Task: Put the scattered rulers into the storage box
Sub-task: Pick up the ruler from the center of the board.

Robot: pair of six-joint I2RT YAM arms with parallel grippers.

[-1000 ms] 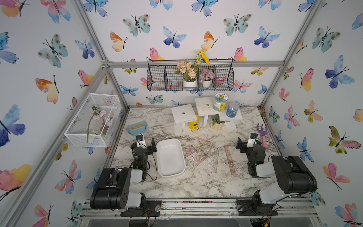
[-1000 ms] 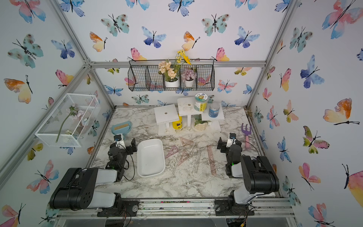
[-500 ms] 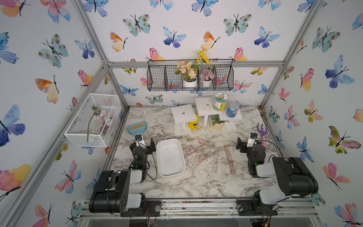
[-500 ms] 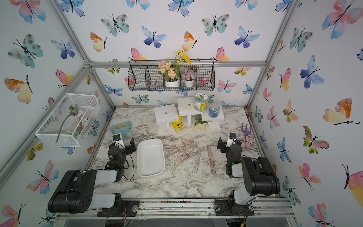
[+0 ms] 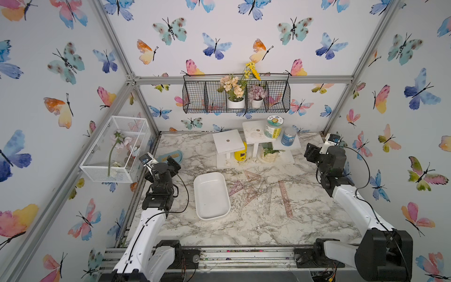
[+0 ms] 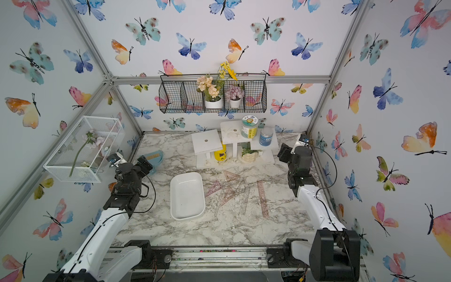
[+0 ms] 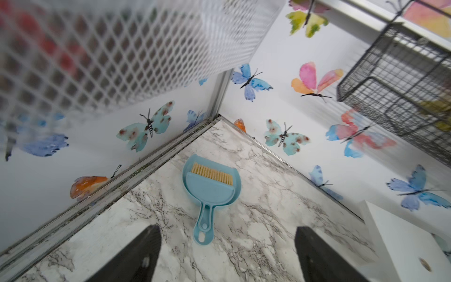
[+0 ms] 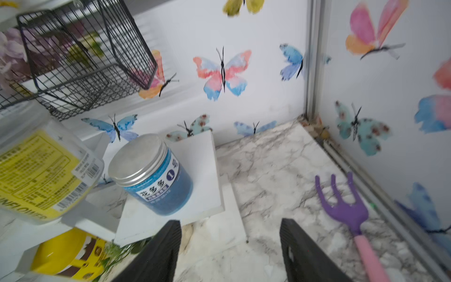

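Left gripper (image 7: 227, 229), right gripper (image 8: 229, 221) released, empty, over far corners of tabletop (image 5: 244, 232). Rulers (image 5: 252, 194) lie beside box (image 5: 196, 195). Right: lower flat, pinch edge of strip (image 5: 285, 199).

The rulers (image 5: 253, 191) lie scattered on the table (image 5: 244, 232) just right of the tray (image 5: 198, 195). Behind the tray stand small shelves (image 5: 229, 144) bearing jars (image 5: 273, 127); a dustpan (image 6: 156, 158) lies behind it, to the left.
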